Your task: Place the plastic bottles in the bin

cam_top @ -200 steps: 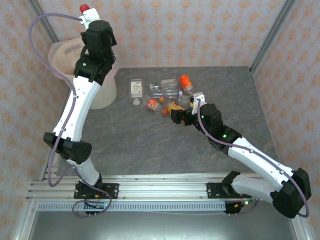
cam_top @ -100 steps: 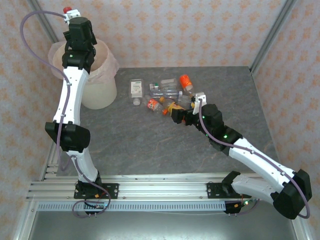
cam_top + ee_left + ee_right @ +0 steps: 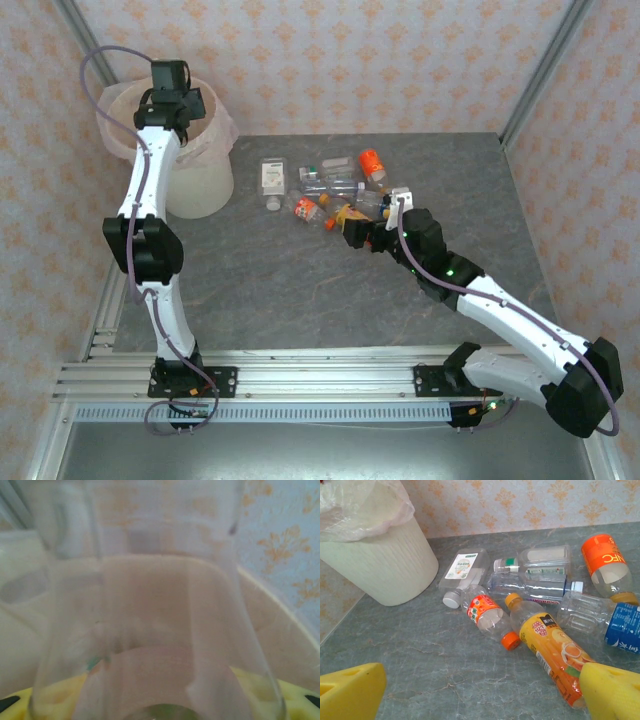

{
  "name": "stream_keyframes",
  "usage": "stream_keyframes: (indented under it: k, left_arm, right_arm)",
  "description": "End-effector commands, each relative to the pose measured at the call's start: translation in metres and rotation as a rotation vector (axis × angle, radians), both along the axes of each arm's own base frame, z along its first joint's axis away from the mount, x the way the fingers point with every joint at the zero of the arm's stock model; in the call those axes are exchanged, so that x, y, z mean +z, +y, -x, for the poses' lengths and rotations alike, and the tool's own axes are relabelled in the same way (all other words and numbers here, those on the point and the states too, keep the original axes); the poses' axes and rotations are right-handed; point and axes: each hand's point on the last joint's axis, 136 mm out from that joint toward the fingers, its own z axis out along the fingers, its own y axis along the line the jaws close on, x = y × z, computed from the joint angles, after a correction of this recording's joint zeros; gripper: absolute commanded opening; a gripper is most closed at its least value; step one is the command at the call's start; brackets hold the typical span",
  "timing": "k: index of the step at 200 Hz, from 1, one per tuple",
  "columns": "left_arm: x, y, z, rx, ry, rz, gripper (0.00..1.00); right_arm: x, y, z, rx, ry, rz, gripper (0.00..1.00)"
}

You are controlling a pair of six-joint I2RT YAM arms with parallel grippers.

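My left gripper hangs over the mouth of the bin and is opening to let go of a clear plastic bottle. That bottle stands between its yellow fingers, and the pinkish bag lies behind it. Several bottles lie in a pile mid-table. My right gripper is open just in front of them, holding nothing. Closest to it are an orange-labelled bottle and a red-labelled bottle with an orange cap. Its yellow fingers stand wide apart.
Further back in the pile lie a white-capped bottle, a green-capped one, an orange-labelled one and a blue-labelled one. The bin stands at the table's far left corner against the wall. Bare grey tabletop lies under the right gripper.
The left arm has swung from high behind the bin to point down over its mouth, carrying the bottle with it; the red cap has gone from sight. The right arm has not moved.
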Motion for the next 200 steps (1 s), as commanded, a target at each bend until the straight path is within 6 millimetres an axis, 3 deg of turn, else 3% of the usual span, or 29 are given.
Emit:
stream_keyframes:
  k: [1,27,94,200]
  left_arm:
    - [-0.002,-0.005,-0.001,-0.022,0.012,0.047,0.6]
    - [-0.003,-0.006,-0.004,-0.016,0.022,0.074,0.73]
    - [0.027,-0.012,-0.003,-0.025,-0.046,0.129,0.81]
    - [0.045,-0.029,0.004,-0.045,-0.092,0.251,0.97]
  right_arm:
    - [-0.002,0.002,0.0,-0.001,0.017,-0.004,0.99]
    - [-0.004,0.004,0.0,0.006,0.027,-0.001,0.99]
    - [-0.007,0.005,-0.001,0.008,0.028,0.008,0.99]
    - [-0.01,0.003,-0.003,-0.012,0.033,0.011,0.99]
